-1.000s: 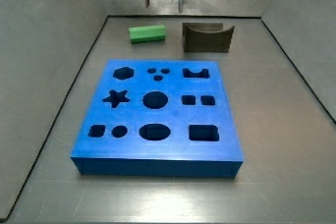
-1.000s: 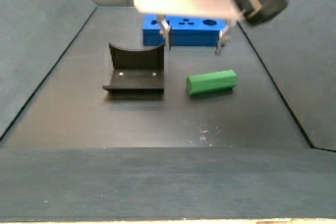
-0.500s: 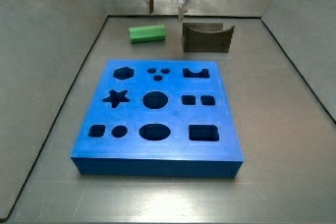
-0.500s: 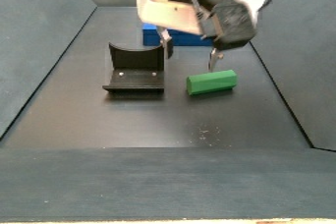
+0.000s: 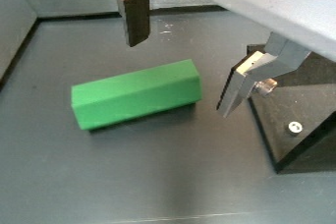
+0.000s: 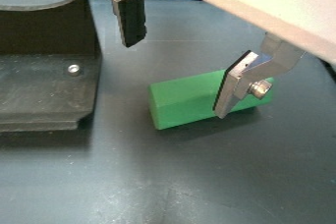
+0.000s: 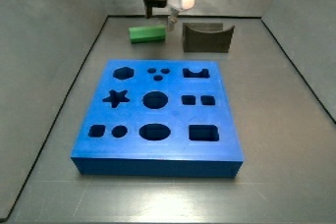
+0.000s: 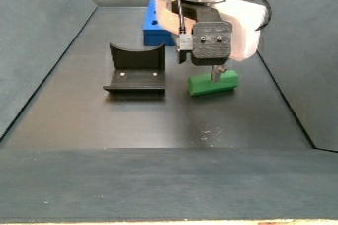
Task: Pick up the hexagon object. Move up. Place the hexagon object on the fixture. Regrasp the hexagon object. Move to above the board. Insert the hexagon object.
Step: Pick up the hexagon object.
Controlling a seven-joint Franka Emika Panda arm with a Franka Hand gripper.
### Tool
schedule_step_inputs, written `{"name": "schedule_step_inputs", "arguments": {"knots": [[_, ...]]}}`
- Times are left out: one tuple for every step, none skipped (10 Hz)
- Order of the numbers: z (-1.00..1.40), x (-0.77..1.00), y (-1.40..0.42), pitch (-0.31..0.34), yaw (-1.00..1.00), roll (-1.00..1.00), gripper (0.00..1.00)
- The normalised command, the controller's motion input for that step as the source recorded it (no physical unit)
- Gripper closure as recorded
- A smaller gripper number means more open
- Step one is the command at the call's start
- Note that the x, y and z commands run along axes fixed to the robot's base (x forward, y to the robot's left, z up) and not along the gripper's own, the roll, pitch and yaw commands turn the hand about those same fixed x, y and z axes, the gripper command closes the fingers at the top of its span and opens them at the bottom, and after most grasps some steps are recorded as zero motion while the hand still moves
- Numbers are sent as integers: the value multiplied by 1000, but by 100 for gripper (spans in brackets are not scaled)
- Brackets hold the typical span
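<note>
1. I am holding my claw (image 5: 184, 66) low over the hexagon (image 5: 137, 94), with its fingers spread wide apart and nothing clamped between them.
2. In both wrist views the hexagon (image 6: 201, 101) is lying flat on the grey floor (image 5: 118, 179), on one of its long sides, with one silver finger (image 5: 133, 10) showing beyond it and the other finger (image 6: 243, 83) off its end or in front of it.
3. From these views I cannot tell for certain whether a pad is touching the green plastic; in a wrist view one finger is overlapping the hexagon's edge.
4. In a side view my claw (image 8: 196, 61) is hanging right above the hexagon (image 8: 212, 82), and one finger is hiding part of it.
5. The fixture (image 8: 136, 71) is standing just beside the hexagon, apart from it, its curved notch empty.
6. In a wrist view the fixture (image 6: 39, 66) is showing its dark base plate with a small screw, and the curved wall is rising at its back.
7. The board (image 7: 161, 110) is lying flat in the middle of the floor, well apart from the hexagon (image 7: 144, 33) and the fixture (image 7: 206, 36), which are sitting side by side beyond its far edge.
8. The board's cut-outs are all open and unfilled.
</note>
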Motion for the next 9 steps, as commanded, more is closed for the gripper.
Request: {"name": "schedule_step_inputs", "arguments": {"knots": [[-497,-449,57,-94,-786,-6,0],[-514,-429,66,-77,-811,0,0],[-100,-51,23,-9,-337,-20,0],[-57,0,57,0,-29,-17,0],[-269,-254,443,0,-220,-209,0],[-306,-343,460,-69,-206,-217,0],[-6,23,-69,0,0,0,0],[-166,0,-226,0,-903,74,0],[-51,0,-157,6,-889,11,0]]}}
